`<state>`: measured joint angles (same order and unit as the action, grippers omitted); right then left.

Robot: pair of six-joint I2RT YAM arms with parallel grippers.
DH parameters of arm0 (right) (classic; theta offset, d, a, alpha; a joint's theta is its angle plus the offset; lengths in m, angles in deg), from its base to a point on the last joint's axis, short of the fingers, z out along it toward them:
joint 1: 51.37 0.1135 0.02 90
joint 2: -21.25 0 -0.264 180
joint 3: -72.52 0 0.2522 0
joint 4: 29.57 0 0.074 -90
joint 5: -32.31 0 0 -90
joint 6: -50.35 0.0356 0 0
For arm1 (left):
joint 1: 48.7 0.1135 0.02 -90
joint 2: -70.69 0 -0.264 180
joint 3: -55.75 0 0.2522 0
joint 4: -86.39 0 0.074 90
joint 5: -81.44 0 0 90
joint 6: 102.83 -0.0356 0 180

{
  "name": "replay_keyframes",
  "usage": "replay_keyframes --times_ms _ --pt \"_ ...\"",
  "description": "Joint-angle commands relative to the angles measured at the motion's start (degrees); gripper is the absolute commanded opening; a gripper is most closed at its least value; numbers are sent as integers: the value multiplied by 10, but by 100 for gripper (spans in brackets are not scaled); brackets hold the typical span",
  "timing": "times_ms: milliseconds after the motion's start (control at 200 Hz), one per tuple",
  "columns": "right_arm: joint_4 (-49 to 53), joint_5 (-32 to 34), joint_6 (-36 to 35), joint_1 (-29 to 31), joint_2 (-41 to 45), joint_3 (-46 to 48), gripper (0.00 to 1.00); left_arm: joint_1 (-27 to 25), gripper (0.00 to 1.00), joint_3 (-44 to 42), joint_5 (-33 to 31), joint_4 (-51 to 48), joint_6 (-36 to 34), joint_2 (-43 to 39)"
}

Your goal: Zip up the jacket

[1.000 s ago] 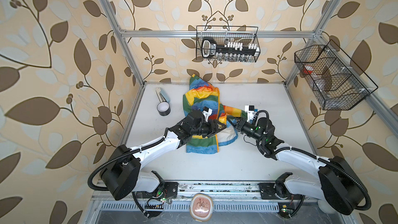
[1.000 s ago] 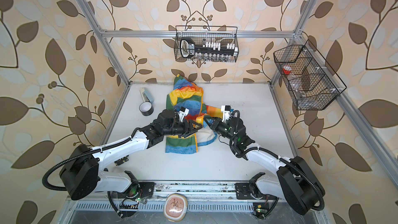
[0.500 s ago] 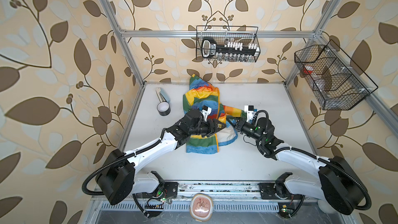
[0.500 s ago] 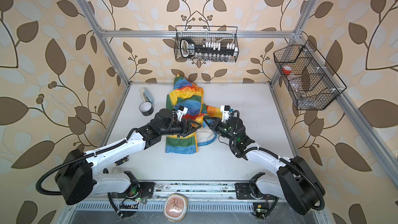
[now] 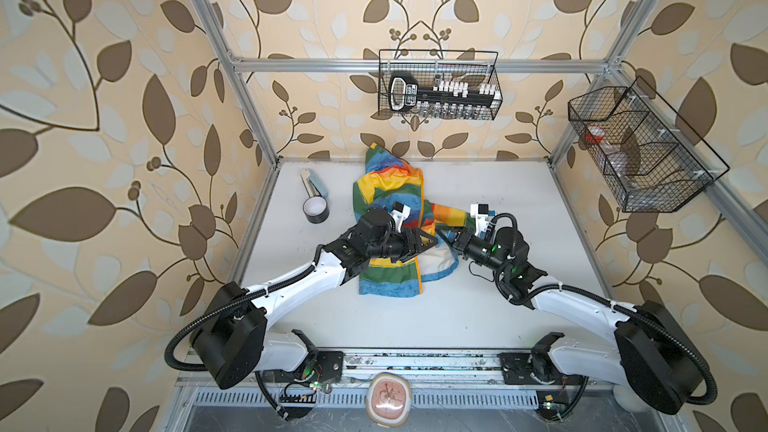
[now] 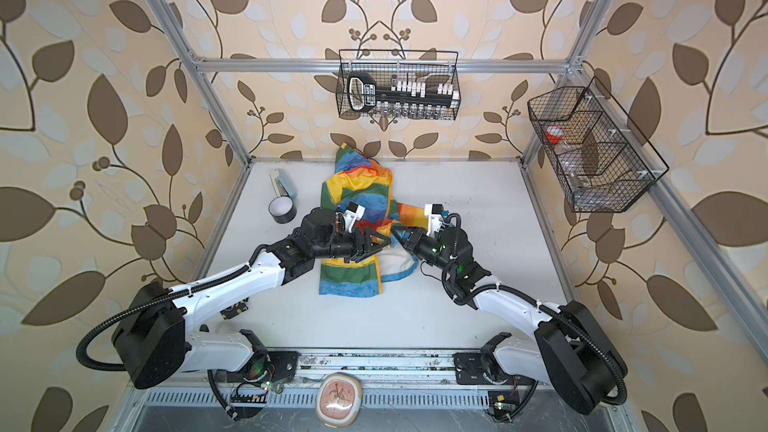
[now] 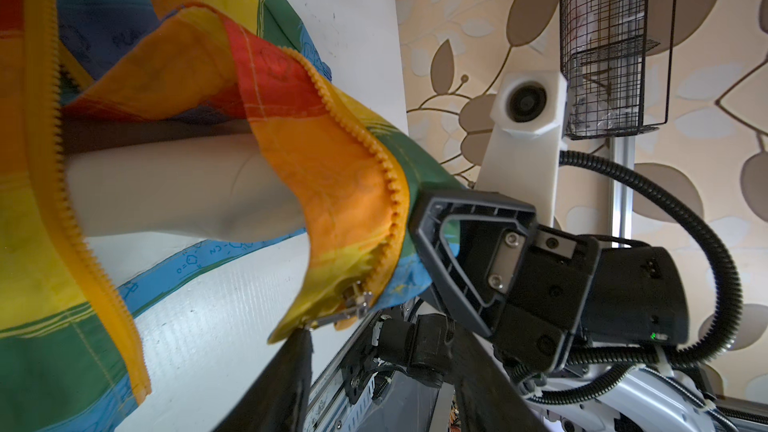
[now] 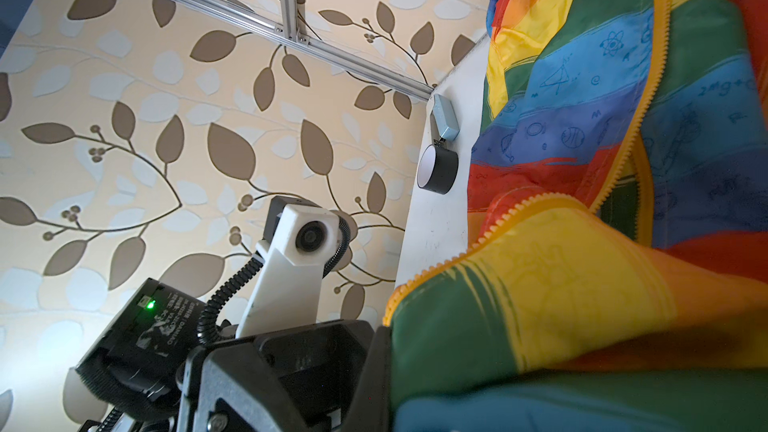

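— Where do we find the jacket in both top views?
— We see the jacket spread on the white table in the middle of the frame. Its hood points to the back wall, its front is open, and one flap is lifted toward centre right. A roll of tape stands to its left, apart from it.
— And the arms?
— The left gripper reaches in from lower left and hangs over the jacket's front. The right gripper comes from lower right and meets the raised flap. Their tips are just beside each other.
— What do we get from the left wrist view?
— We see the right gripper clamped tight on the flap's edge, right by the orange zipper. The zipper slider hangs at the flap's low end. The left gripper's jaws stand partly apart with nothing between them. One finger has its tip touching or just beside that zipper end; we cannot tell which.
— And the right wrist view?
— The jacket fills the near side, and the bunched flap hides the right gripper's own jaws. The left gripper sits just beside the flap's zipper edge. We see the roll of tape and a small grey-blue box on the table beyond.
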<state>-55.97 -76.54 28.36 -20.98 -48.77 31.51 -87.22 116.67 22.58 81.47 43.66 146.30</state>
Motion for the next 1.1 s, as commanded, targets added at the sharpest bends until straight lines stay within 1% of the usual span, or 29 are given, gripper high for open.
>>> replay_keyframes --times_ms 0,215,700,880,915,985,1030,1095 --pt "-27 0 16 5 14 -13 0 7 55 13 11 31 -12 4" --pt "-33 -1 20 5 14 -10 0 7 52 8 13 48 -8 15" --pt "-47 -6 35 6 12 -6 0 9 55 -10 13 81 -3 19" --pt "-48 -6 35 4 12 -1 0 11 47 -24 27 130 18 16" --pt "-48 -7 35 3 14 1 0 13 45 -28 29 131 19 9" --pt "-48 -10 35 -1 18 4 0 19 44 -36 27 116 13 -10" --pt "-46 -12 34 -3 21 4 0 24 46 -42 24 98 5 -27" --pt "-41 -13 33 -3 25 5 0 36 54 -47 16 61 -13 -49"
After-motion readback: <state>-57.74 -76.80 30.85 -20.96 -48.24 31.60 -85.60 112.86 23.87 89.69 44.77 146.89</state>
